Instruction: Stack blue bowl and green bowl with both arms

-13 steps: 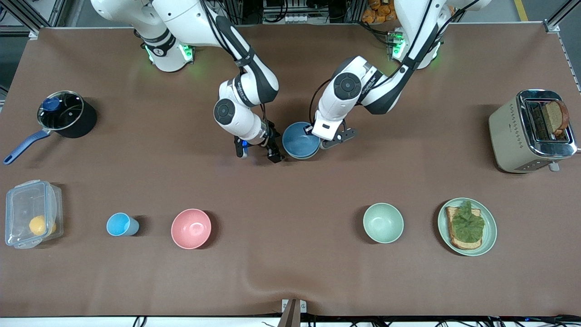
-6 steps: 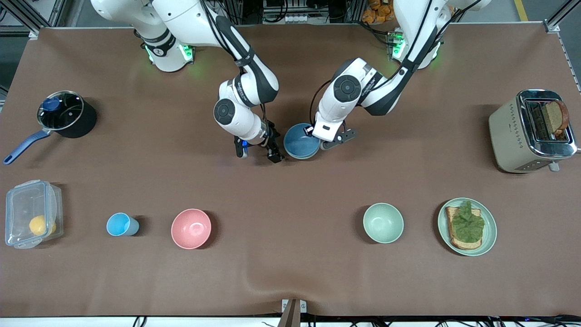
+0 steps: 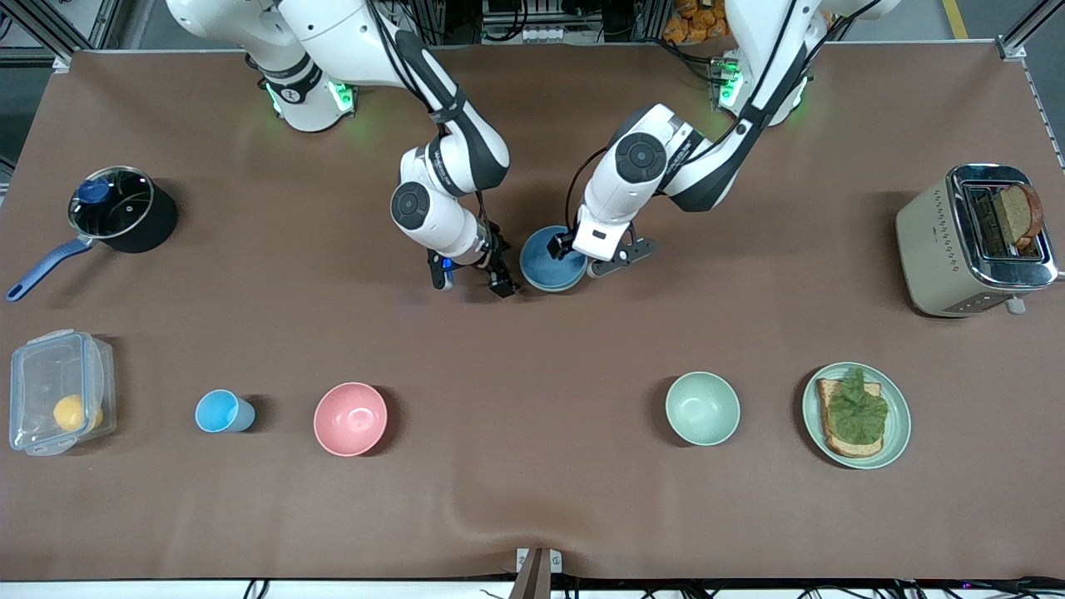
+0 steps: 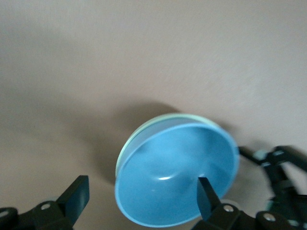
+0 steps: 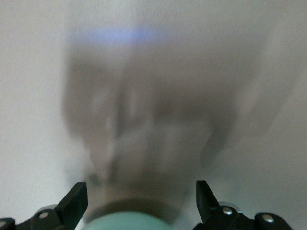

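Blue bowl (image 4: 177, 175) was recorded directly beneath the left gripper (image 4: 142, 197), whose fingers (image 4: 76, 196) were spread wide and gripped nothing. One finger was hung over the bowl's inside, the other outside its rim over the bare table (image 4: 153, 48).

The blue bowl was seen nested in the green bowl (image 4: 144, 130), of which only a thin pale rim showed along one side. The stack was therefore judged to be made, though perhaps seated slightly off centre.

The right gripper (image 3: 471, 281) was noted just beside the stack, toward the right arm's end of the table. Its fingers were also parted and empty, and the arm was taken to be waiting.

The stack was placed mid-table, between the two arms. It lay farther from the front camera than the pink bowl (image 3: 350, 418) and the mint bowl (image 3: 702, 408), both well apart from it.

Step in hand, as judged: release and withdrawal of the left gripper.

- A straight vertical lift is advised, so that the inner finger is not caught on the blue rim.
- The fingers should be kept wide until the rim is cleared.
- Sideways travel should be held back until then, or the stack could be dragged or tipped.
- The right gripper should be drawn away from the stack rather than past it.
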`<move>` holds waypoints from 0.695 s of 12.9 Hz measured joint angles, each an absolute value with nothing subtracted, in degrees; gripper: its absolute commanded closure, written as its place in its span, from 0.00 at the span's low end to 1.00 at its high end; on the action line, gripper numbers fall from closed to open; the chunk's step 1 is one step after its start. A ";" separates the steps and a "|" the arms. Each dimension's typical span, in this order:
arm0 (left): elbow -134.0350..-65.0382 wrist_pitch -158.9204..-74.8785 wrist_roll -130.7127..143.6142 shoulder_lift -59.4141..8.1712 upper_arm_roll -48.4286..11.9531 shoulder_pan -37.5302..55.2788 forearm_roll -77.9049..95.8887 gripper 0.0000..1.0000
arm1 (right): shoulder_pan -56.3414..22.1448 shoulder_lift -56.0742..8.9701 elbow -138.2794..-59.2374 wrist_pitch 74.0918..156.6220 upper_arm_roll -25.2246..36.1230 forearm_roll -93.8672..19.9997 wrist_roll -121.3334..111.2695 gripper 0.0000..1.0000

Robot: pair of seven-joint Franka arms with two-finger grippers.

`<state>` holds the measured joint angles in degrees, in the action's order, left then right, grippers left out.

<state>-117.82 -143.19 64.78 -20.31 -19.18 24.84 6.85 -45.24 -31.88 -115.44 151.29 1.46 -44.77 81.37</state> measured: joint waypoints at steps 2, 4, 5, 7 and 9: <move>-116.33 -138.47 64.77 -15.86 -19.00 22.14 6.85 0.00 | -44.03 -30.43 -117.37 150.03 1.72 -44.77 78.17 0.00; -112.97 -130.56 64.28 -11.55 -18.72 18.74 5.31 0.00 | -41.16 -27.28 -119.29 144.34 2.21 -44.76 73.51 0.00; -110.77 -126.55 64.05 -10.07 -18.67 17.08 3.13 0.00 | -39.43 -25.26 -120.02 140.19 2.92 -44.59 71.14 0.00; -106.83 -120.54 62.02 -8.26 -18.56 14.24 0.62 0.00 | -37.67 -20.87 -121.00 130.52 6.86 -40.65 68.29 0.00; -104.64 -118.05 56.79 -7.02 -18.49 10.95 0.33 0.00 | -37.17 -16.64 -121.34 120.64 12.17 -32.61 67.98 0.00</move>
<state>-104.64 -118.05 56.79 -7.02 -18.49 10.95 0.33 -37.17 -16.64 -121.34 120.64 12.17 -32.61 67.98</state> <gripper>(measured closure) 0.000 0.000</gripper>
